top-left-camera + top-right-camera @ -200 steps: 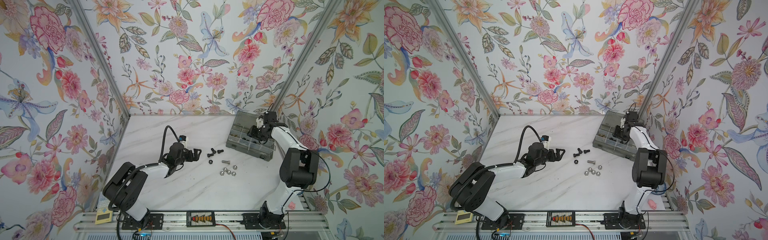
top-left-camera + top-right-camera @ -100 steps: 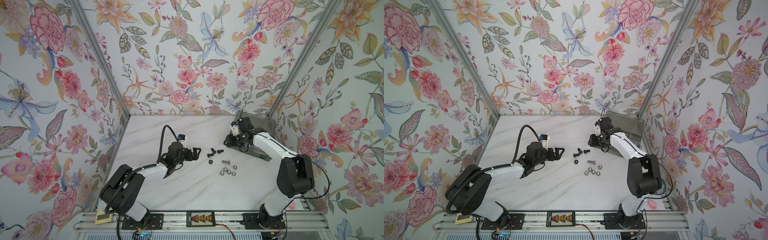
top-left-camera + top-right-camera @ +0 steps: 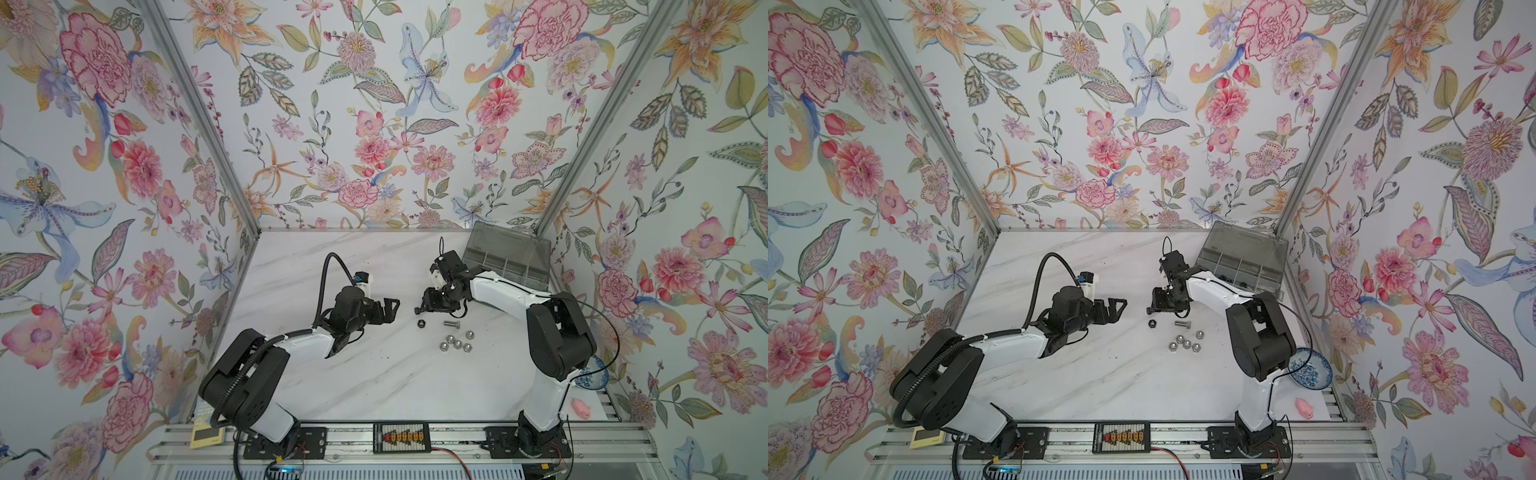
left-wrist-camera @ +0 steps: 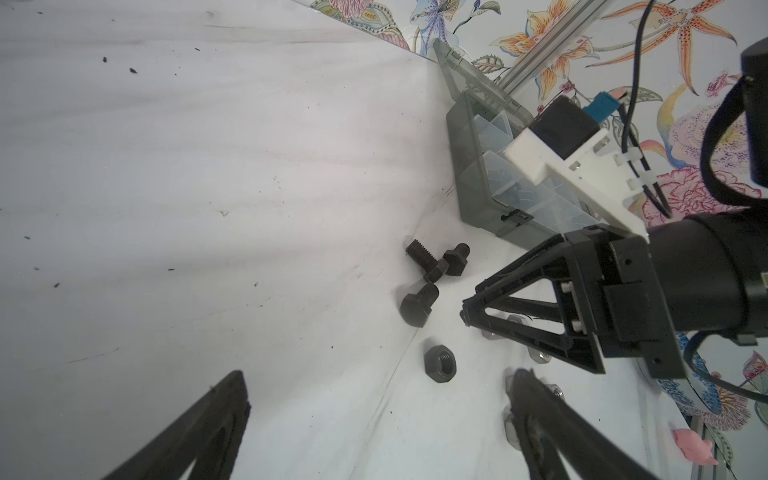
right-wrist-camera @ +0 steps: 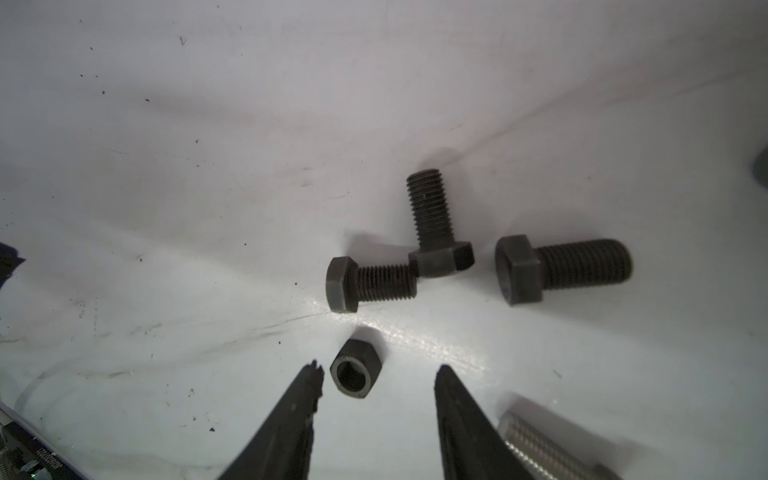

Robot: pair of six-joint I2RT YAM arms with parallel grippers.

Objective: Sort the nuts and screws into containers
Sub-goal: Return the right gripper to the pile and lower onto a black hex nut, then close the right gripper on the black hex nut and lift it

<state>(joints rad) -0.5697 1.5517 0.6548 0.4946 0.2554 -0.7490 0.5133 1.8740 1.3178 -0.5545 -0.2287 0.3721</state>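
Just beyond my right fingertips (image 5: pixel 309 384) three small black hex-head bolts (image 5: pixel 430 232) lie flat on their sides, two touching head to shaft tip in an L, the third just beside them and apart. A small black hexagonal nut (image 5: pixel 356 374) sits between those fingertips, nearer one, touching neither, its hole tilted up. A silver threaded bolt (image 5: pixel 540 446) lies just outside my other right finger, five shiny silver nuts (image 3: pixel 457 343) cluster nearby, and the smoky-grey translucent plastic organiser box (image 3: pixel 505 262), lid raised, stands well behind.
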